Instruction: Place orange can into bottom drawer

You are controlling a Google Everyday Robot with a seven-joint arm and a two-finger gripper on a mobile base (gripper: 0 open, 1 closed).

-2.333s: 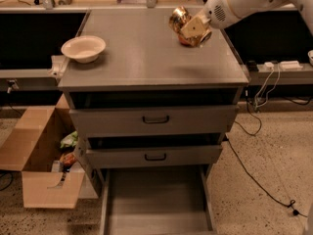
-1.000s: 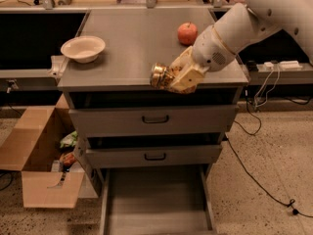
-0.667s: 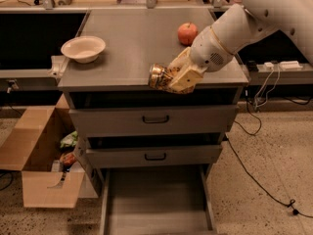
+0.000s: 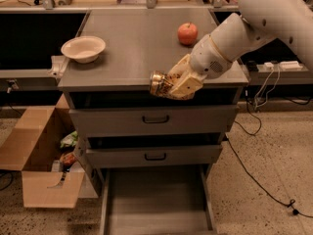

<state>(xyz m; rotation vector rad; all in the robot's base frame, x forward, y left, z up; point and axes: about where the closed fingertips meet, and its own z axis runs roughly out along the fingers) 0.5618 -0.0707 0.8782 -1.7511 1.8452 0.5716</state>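
My gripper [image 4: 175, 83] is shut on the orange can [image 4: 160, 83], a small gold-brown mottled can held on its side, out past the front edge of the cabinet top [image 4: 132, 43] and above the top drawer. The white arm reaches in from the upper right. The bottom drawer [image 4: 156, 202] is pulled open at the foot of the cabinet, its wide grey floor bare, directly below the can.
A red-orange apple [image 4: 187, 33] and a white bowl [image 4: 83, 48] sit on the cabinet top. Two upper drawers with black handles [image 4: 155, 119] are slightly ajar. An open cardboard box [image 4: 36, 165] stands on the floor at left. Cables [image 4: 259, 180] trail at right.
The gripper has carried the can from over the back right of the cabinet top down and forward to its front edge, uncovering the apple. It is still moving.
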